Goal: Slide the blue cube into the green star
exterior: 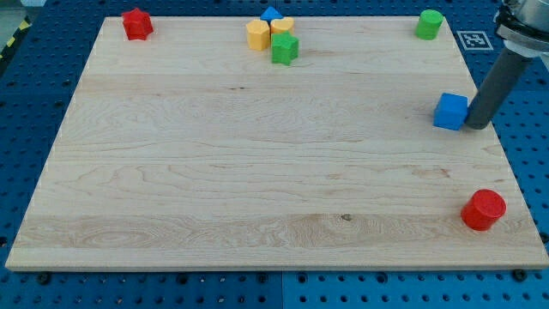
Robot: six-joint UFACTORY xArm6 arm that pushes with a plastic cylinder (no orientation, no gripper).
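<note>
The blue cube (pixel 450 112) sits near the board's right edge, about mid-height. My tip (pixel 476 126) is right against the cube's right side, touching it or nearly so. The green star (pixel 285 48) lies near the view's top, about midway across, far to the left of the cube. The rod rises from the tip toward the view's upper right.
Next to the green star are two yellow blocks (pixel 257 35) (pixel 281 27) and a small blue triangle (pixel 271 14). A red block (pixel 136 23) is at top left, a green cylinder (pixel 429 24) at top right, a red cylinder (pixel 484 209) at bottom right.
</note>
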